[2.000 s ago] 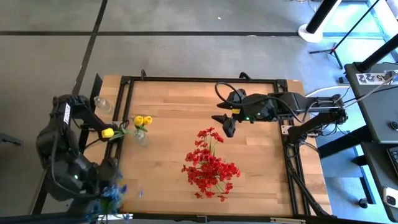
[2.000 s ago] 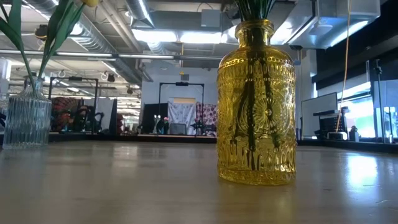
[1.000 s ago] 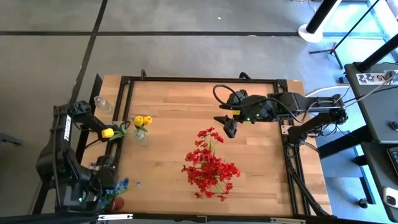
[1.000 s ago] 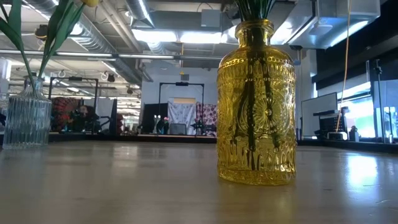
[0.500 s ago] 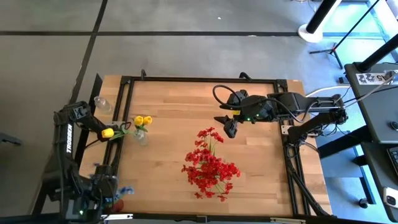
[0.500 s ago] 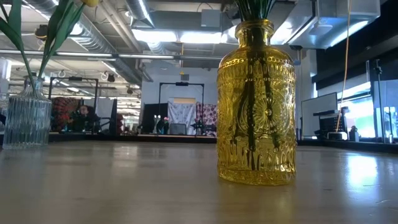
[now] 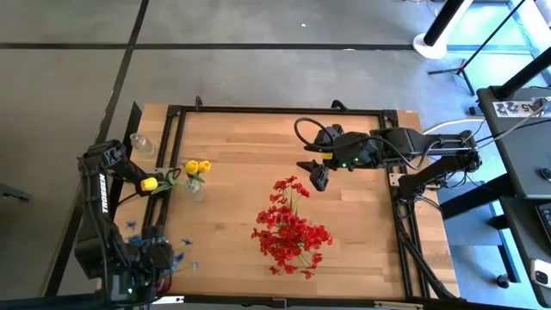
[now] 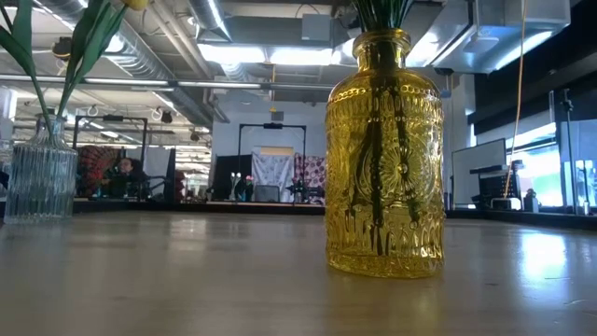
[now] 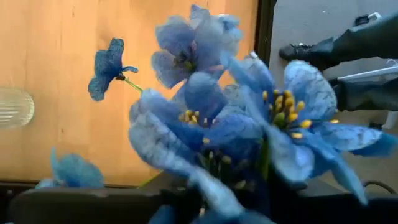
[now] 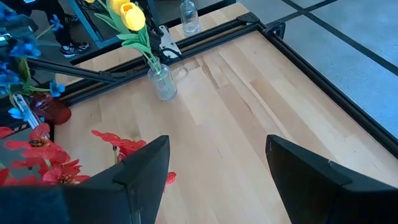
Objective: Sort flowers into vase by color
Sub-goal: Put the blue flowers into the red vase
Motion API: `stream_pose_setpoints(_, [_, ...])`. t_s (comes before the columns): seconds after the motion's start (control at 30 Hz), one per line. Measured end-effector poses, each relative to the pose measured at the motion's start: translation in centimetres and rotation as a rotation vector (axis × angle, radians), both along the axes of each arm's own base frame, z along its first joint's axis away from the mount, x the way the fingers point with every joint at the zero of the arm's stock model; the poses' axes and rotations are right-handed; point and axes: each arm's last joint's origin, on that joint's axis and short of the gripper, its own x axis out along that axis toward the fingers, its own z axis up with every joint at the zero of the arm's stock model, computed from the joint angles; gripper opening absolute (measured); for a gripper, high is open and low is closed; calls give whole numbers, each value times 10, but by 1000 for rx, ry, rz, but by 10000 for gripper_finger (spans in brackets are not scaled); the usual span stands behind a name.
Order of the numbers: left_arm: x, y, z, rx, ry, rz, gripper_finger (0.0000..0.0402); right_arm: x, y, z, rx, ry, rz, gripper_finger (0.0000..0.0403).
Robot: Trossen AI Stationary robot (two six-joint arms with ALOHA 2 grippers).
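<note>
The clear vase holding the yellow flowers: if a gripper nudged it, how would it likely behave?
The clear vase looks narrow and upright, with tall yellow flowers leaning out above it, so it probably tips easily. It appears to be ribbed glass, so likely rigid, fragile and somewhat slippery. On the smooth wooden table it may slide first.

White capital letters run lengthwise down the left arm (image 7: 101, 182) in the high view — they appear to spell TROSSEN, though they are small. A white label with dark characters also sits on the dark cart at the top right, off the table.
</note>
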Motion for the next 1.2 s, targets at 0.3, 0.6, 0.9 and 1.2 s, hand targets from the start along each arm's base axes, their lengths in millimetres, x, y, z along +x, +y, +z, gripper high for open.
stream_pose_setpoints(0.3, [1,3,1,35,-39,9,129,-2,0,-3,-6,39,0,264])
stream_pose_setpoints(0.6, [0,9,4,62,-71,64,128,-3,0,-4,-7,49,1,264])
stream_pose_setpoints(0.9, [4,13,6,94,-157,120,42,-3,0,-4,-8,49,0,264])
stream_pose_setpoints(1.2, [13,18,6,121,-161,124,46,-3,0,-4,-8,49,0,264])
